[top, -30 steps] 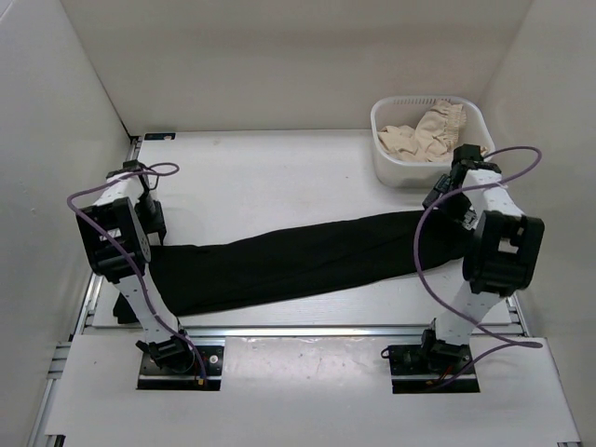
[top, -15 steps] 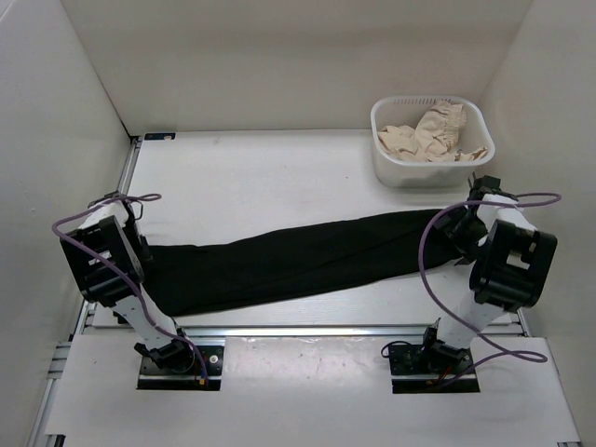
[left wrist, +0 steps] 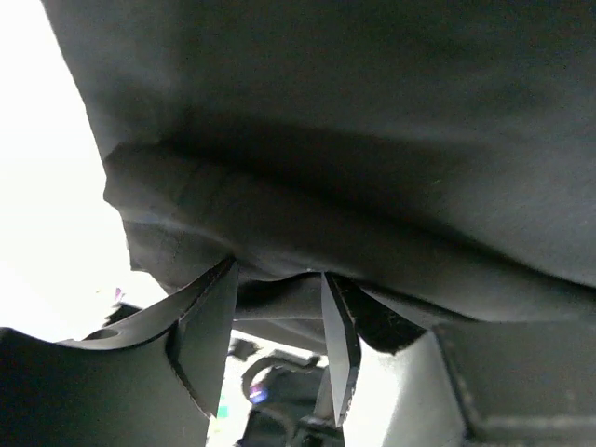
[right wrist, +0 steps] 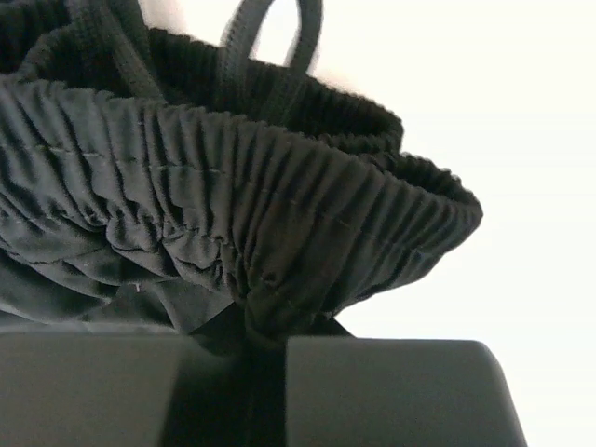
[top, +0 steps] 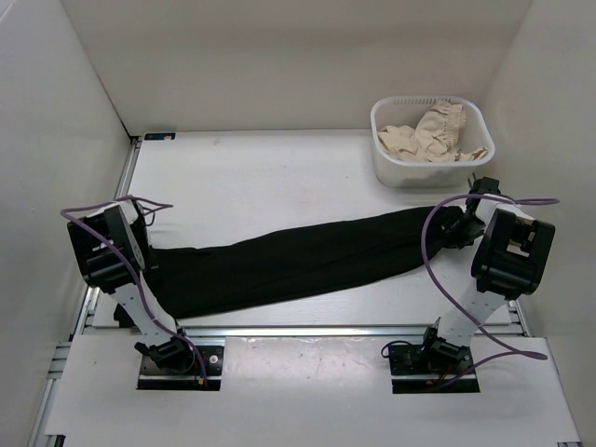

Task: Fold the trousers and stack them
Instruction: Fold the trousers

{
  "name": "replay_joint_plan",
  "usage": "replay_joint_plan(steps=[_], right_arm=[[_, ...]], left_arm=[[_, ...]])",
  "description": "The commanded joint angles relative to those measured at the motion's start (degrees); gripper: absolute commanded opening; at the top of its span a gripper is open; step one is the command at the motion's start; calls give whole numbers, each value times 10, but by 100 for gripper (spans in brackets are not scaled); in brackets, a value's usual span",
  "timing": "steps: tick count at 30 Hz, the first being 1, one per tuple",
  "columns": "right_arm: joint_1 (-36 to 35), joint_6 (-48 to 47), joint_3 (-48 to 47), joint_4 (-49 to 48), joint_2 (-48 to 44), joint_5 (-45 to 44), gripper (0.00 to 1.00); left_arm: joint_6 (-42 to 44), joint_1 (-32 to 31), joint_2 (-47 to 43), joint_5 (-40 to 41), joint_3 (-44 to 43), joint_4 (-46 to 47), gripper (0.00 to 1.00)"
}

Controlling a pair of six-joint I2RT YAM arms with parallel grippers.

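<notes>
The black trousers (top: 298, 261) lie stretched across the table from left to right. At the right end, my right gripper (right wrist: 265, 337) is shut on the gathered elastic waistband (right wrist: 279, 223), and a drawstring loop (right wrist: 270, 37) sticks up behind it. In the top view that gripper (top: 456, 228) sits at the cloth's right end. At the left end, the leg hem (left wrist: 233, 233) drapes over the tips of my left gripper (left wrist: 277, 272). Its fingers (left wrist: 209, 321) stand apart with a see-through gap between them. The left arm (top: 107, 247) covers that end from above.
A white basket (top: 386, 166) stands at the back right and holds a beige ruffled garment (top: 430, 128). White walls close in the left, back and right. A metal rail (top: 307, 328) runs along the near table edge, in front of both arm bases.
My right gripper has gone from open to shut on the waistband. The left arm has dropped lower at the left end of the trousers. The trousers have barely shifted.
</notes>
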State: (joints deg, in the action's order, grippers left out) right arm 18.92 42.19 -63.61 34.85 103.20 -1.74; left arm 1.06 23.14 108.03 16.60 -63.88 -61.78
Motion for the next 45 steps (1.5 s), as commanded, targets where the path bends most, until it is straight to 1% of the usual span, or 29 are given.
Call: replay_joint_plan(steps=[1, 2, 3, 5, 6, 8, 9, 12, 13, 14, 15, 16, 17, 18, 20, 21, 23, 24, 26, 29, 32, 33, 35, 37, 38, 41, 43, 44, 45], right_arm=[[7, 17, 3, 4, 13, -134, 0], [7, 18, -3, 20, 5, -170, 0], [7, 10, -8, 40, -15, -202, 0], [7, -16, -13, 45, -53, -247, 0], [7, -25, -13, 45, -69, -278, 0], [-12, -51, -13, 45, -113, -307, 0], [-26, -59, -19, 52, -127, -323, 0], [-124, -84, -20, 64, -171, -392, 0], [-202, -84, -25, 69, -178, -411, 0], [-250, -84, -25, 74, -183, -434, 0], [-353, -84, -36, 89, -183, -479, 0], [-408, -76, -47, 100, -173, -506, 0], [-460, -55, -79, 112, -161, -536, 0], [-551, -40, -102, 126, -148, -564, 0], [-621, -8, -171, 164, -99, -605, 0], [-671, 2, -192, 171, -82, -605, 0], [-709, 18, -236, 180, -41, -600, 0], [-743, 25, -245, 180, -29, -594, 0], [-788, 25, -258, 167, -1, -586, 0], [-829, 4, -287, 159, 32, -574, 0], [-834, -42, -300, 140, 46, -546, 0], [-840, -59, -300, 133, 46, -519, 0], [-854, -83, -295, 104, 46, -496, 0], [-865, -136, -295, 85, 46, -467, 0], [-870, -155, -302, 73, 59, -422, 0], [-876, -212, -331, 83, 106, -359, 0], [-888, -253, -368, 97, 129, -329, 10], [-888, -270, -378, 104, 146, -317, 18], [-895, -286, -386, 104, 151, -302, 32]], left_arm=[[-11, -43, 48, -21, -20, 126, 53], [-11, -71, 54, -21, -31, 126, 53], [-11, -84, 62, -21, -40, 126, 53], [-11, -113, 89, -21, -71, 126, 53], [-11, -121, 97, -21, -83, 126, 53], [-11, -135, 116, -21, -106, 126, 53], [-11, -135, 121, -26, -124, 126, 53], [-11, -146, 128, -32, -136, 114, 53], [-11, -146, 128, -32, -136, 114, 53], [-11, -146, 133, -32, -136, 114, 53], [-11, -146, 133, -32, -136, 114, 53], [-11, -146, 133, -32, -136, 114, 53], [-11, -146, 133, -32, -131, 114, 53], [-11, -146, 133, -32, -131, 114, 53], [-11, -146, 133, -32, -131, 114, 53], [-11, -146, 133, -32, -131, 114, 53], [-11, -146, 133, -32, -131, 114, 53], [-11, -146, 133, -32, -131, 114, 53], [-11, -146, 133, -32, -137, 114, 53], [-11, -146, 133, -32, -143, 109, 53], [-11, -146, 128, -32, -149, 109, 53], [-11, -146, 128, -32, -149, 109, 53], [-11, -146, 128, -32, -149, 109, 53], [-11, -146, 128, -39, -149, 104, 53], [-11, -146, 128, -39, -149, 104, 53], [-11, -146, 123, -33, -149, 104, 54], [-11, -146, 117, -33, -149, 104, 54], [-11, -146, 117, -33, -144, 104, 54], [-11, -146, 117, -33, -143, 104, 54]])
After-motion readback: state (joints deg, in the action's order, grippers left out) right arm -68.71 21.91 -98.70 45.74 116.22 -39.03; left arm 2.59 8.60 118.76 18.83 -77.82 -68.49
